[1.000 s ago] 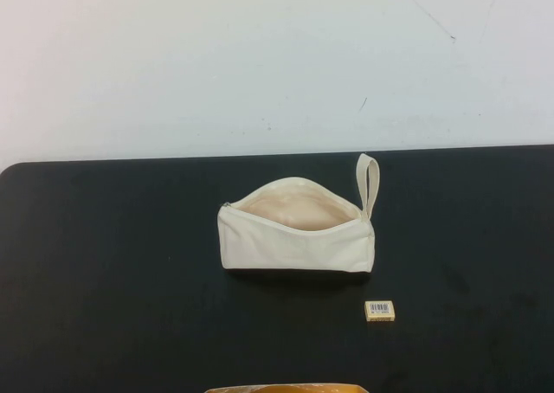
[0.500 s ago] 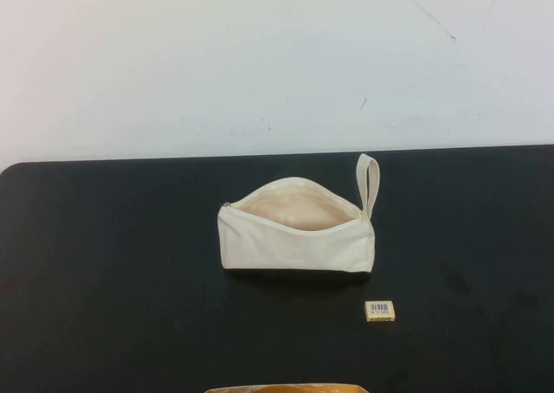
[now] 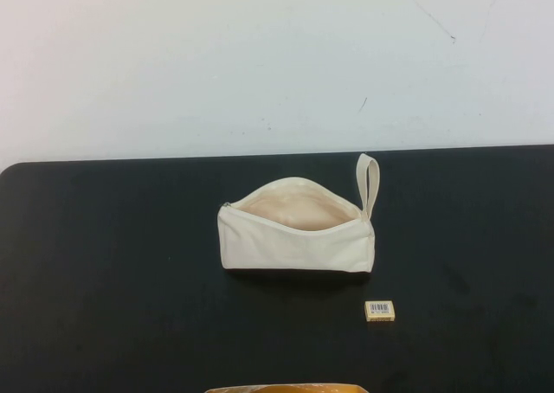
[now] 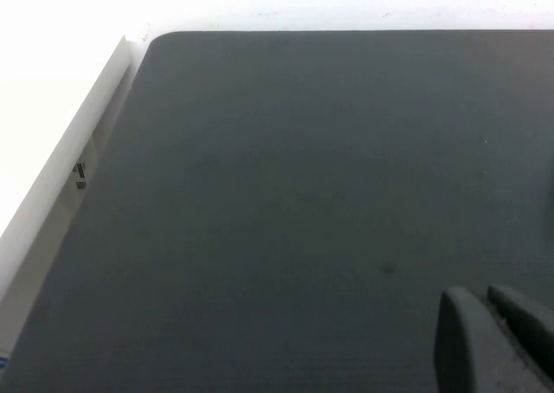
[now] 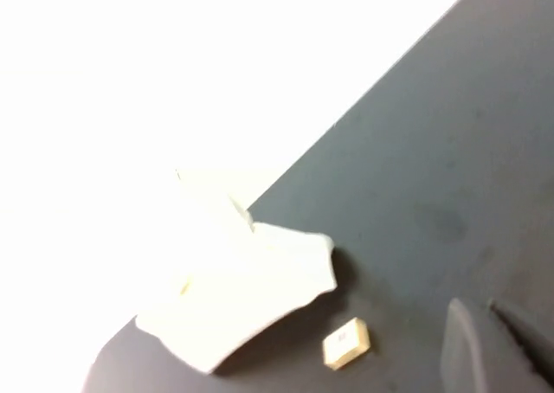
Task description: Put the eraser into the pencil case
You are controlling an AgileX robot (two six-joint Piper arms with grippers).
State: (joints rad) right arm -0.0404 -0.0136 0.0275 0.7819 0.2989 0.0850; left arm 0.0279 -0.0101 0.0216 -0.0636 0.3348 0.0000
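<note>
The cream-white pencil case (image 3: 294,241) lies in the middle of the black mat with its zip open, its beige lining showing and its wrist loop (image 3: 369,183) at its right end. The tan eraser (image 3: 379,311) with a barcode label lies on the mat in front of the case's right end, apart from it. Neither gripper shows in the high view. In the right wrist view my right gripper (image 5: 474,308) is shut and empty, off to the side of the eraser (image 5: 346,343) and the pencil case (image 5: 242,298). My left gripper (image 4: 480,299) is shut and empty above bare mat.
The black mat (image 3: 104,263) ends at a white surface (image 3: 260,64) behind it; its rounded far corner and white border (image 4: 95,142) show in the left wrist view. An orange-yellow object (image 3: 286,388) pokes in at the near edge.
</note>
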